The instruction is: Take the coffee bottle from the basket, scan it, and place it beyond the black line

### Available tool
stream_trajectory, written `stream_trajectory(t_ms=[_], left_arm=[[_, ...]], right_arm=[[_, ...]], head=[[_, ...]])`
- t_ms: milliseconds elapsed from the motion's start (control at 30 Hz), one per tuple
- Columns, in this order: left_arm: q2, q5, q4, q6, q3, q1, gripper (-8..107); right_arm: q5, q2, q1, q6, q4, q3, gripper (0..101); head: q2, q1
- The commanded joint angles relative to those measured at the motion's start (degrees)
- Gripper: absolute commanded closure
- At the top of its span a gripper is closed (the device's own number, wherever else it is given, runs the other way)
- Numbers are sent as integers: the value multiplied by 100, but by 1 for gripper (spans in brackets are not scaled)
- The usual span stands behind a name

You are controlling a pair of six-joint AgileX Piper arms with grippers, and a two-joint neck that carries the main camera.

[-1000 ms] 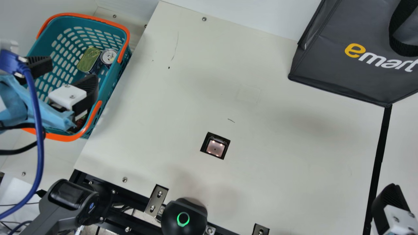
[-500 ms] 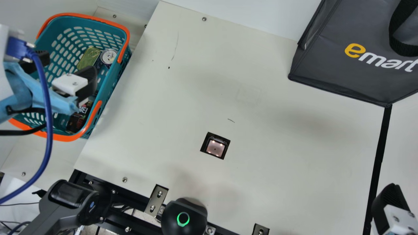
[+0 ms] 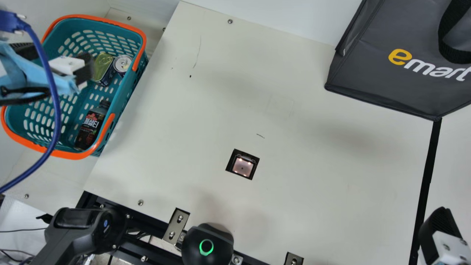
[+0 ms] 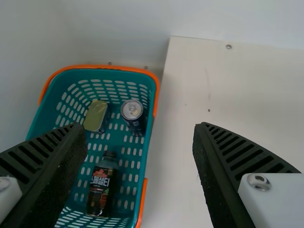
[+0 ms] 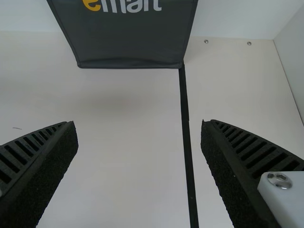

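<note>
Coffee bottle (image 3: 92, 127) was down in the teal basket (image 3: 73, 155), lying against the side nearest the table (image 3: 312, 198), label up, cap end toward the cans. Flat gold-lidded can (image 3: 103, 66) and round silver-topped can (image 3: 122, 64) stood close together in the same basket, past the bottle's cap.

Left gripper (image 3: 55, 58) hung above the basket in the main view, pincer released. Left wrist view agreed: ribbed fingers (image 4: 223, 171) spread wide, bottle and both cans visible below in the gap.

Right gripper (image 3: 439, 232) was at the main view's lower right edge, by the black line (image 3: 427, 182). Pincer released too; right wrist view had its fingers well apart with the line running between them.

Scanner window (image 3: 243, 167) sat lit in its cutout in the table, well apart from the bottle. Bottle was on the basket side of the line. Dark grey bag (image 3: 371, 66) stood at the line's far end, bottom corner at the tape. Black domed device (image 3: 208, 244) with a green ring was at the table's near edge.
</note>
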Motion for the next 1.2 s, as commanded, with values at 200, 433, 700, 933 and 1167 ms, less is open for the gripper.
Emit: stream_trajectory(t_ms=[200,433,700,933,1167], left_arm=[[251,-94,-400,739,-81,1297,9],[400,-280,-559,1147,2,1910,9],[535,-491,-620,1379,243,2171,9],[704,-555,-572,1371,411,2156,9],[982,-630,-548,1497,489,2120,9]], right_arm=[[0,0,0,0,0,0,10],[0,0,0,0,0,0,10],[0,0,0,0,0,0,10],[-5,0,0,0,0,0,10],[-5,0,0,0,0,0,10]], head=[[23,-157],[23,-157],[23,-157],[23,-157],[23,-157]])
